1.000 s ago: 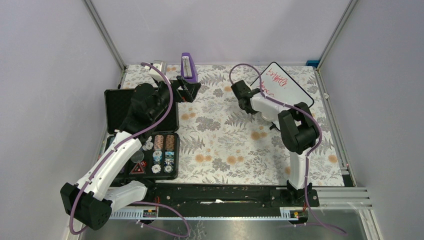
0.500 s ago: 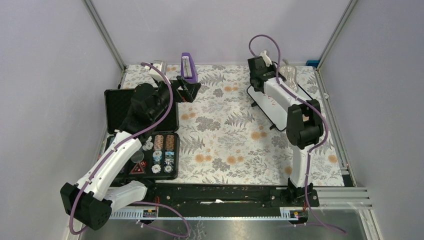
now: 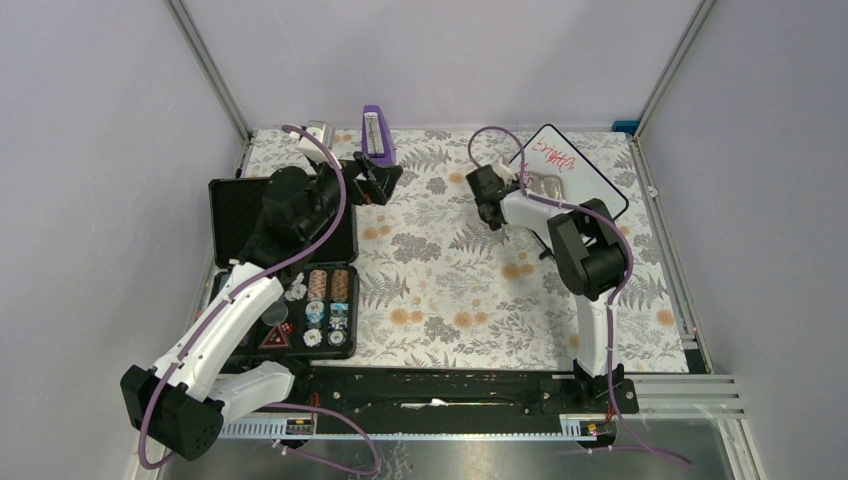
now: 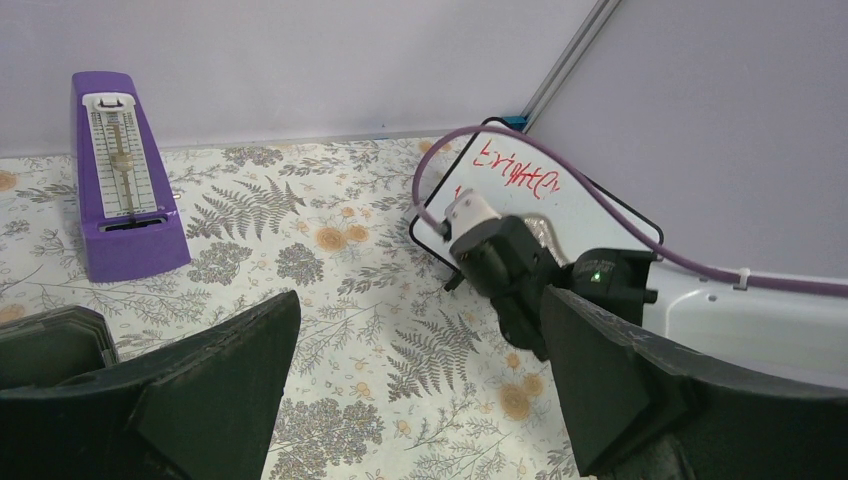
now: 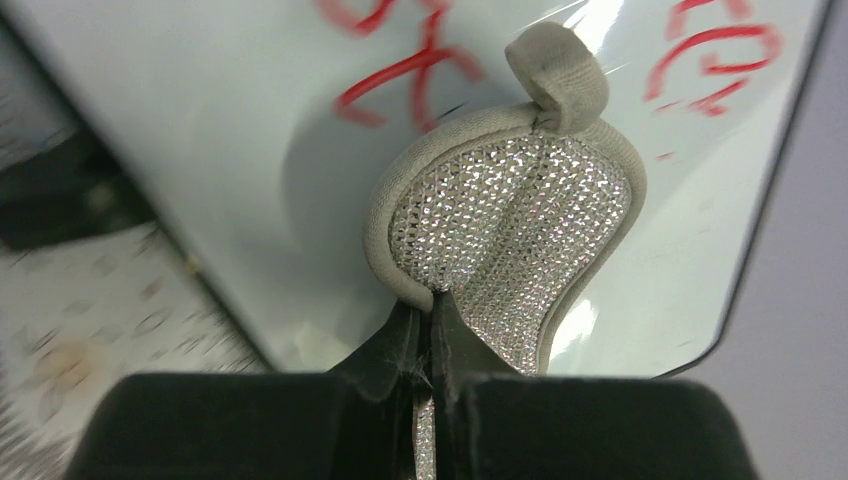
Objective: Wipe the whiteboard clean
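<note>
- The whiteboard (image 3: 590, 175) sits at about 2 o'clock on the worktop (image 3: 450, 290) in the overhead view. It is turned diagonally in the far right corner and has a thin black frame with rounded corners.
- Red scribbled writing (image 3: 556, 155) runs along the board's far part. The rest of the white surface looks blank.
- A silvery pad (image 5: 510, 220) with a beige rim and a small fabric loop (image 5: 558, 75) at its far end is over the board, at 6 o'clock of the writing. The right wrist view shows its shadow on the white surface, but I cannot tell whether it actually touches.
- The right end effector (image 5: 432, 325) has its two fingers pinched together on the near edge of the pad, with almost no gap between them.
- The right arm (image 3: 585, 255) reaches from its base at 5 o'clock toward the board.
- A purple metronome (image 3: 376, 135) stands upright at 11 o'clock, well apart from the board.
- The left end effector (image 4: 418, 330) is just beside the metronome, at its 6 o'clock. Its fingers are spread wide and grip nothing.
- An open black case (image 3: 232, 205) lies at 9 o'clock, with rows of poker chips (image 3: 328, 295) in its near half. The left arm (image 3: 225, 320) passes over it.
</note>
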{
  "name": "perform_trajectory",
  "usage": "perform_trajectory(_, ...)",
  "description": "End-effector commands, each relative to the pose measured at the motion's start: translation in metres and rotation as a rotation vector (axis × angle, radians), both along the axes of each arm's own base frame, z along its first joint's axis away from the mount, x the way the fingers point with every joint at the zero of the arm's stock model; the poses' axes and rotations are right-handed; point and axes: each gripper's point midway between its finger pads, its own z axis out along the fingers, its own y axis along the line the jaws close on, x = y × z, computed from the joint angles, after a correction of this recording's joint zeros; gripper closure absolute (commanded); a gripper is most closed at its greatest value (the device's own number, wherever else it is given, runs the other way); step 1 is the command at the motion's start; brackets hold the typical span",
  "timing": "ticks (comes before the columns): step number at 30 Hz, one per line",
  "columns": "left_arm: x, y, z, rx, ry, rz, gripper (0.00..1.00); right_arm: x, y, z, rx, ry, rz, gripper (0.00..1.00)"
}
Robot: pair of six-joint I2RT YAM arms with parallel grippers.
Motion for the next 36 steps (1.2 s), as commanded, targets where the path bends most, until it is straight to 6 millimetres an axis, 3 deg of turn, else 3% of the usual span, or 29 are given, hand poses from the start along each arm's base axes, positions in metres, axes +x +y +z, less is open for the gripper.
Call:
perform_trajectory(1, -0.004, -0.003, 0.026, -0.040, -0.069, -0.018, 0.01, -0.035, 0.027, -0.062, 0.215, 0.133, -0.009, 1.00)
perform_trajectory(4, -0.004, -0.003, 0.025, -0.037, -0.068, -0.014, 0.01, -0.039, 0.055, -0.063, 0.308, 0.155, 0.045, 1.00)
perform_trajectory(7, -0.003, -0.003, 0.024, -0.033, -0.067, -0.012, 0.01, -0.027, 0.069, -0.028, 0.354, 0.084, 0.078, 1.00)
perform_trajectory(9, -0.003, -0.003, 0.024, -0.032, -0.067, -0.012, 0.01, -0.015, 0.072, 0.008, 0.365, 0.002, 0.097, 1.00)
perform_trajectory(13, -0.004, -0.003, 0.025, -0.031, -0.069, -0.012, 0.01, 0.014, 0.058, 0.078, 0.319, -0.164, 0.100, 1.00)
perform_trajectory(15, -0.004, -0.003, 0.026, -0.031, -0.071, -0.012, 0.01, 0.030, 0.040, 0.098, 0.262, -0.214, 0.065, 1.00)
perform_trajectory(20, -0.002, -0.003, 0.023, -0.027, -0.066, -0.008, 0.01, 0.066, -0.005, 0.118, 0.111, -0.258, -0.039, 0.99)
perform_trajectory(23, -0.002, -0.003, 0.023, -0.027, -0.066, -0.007, 0.01, 0.076, -0.017, 0.113, 0.038, -0.246, -0.059, 0.99)
perform_trajectory(28, -0.002, -0.003, 0.023, -0.027, -0.066, -0.008, 0.01, 0.077, -0.015, 0.069, 0.020, -0.170, -0.046, 0.99)
perform_trajectory(32, -0.003, -0.003, 0.024, -0.029, -0.068, -0.013, 0.01, 0.058, -0.006, 0.026, 0.027, -0.075, -0.044, 1.00)
perform_trajectory(36, -0.004, -0.003, 0.026, -0.032, -0.070, -0.014, 0.01, 0.027, 0.013, -0.015, 0.041, 0.001, -0.015, 1.00)
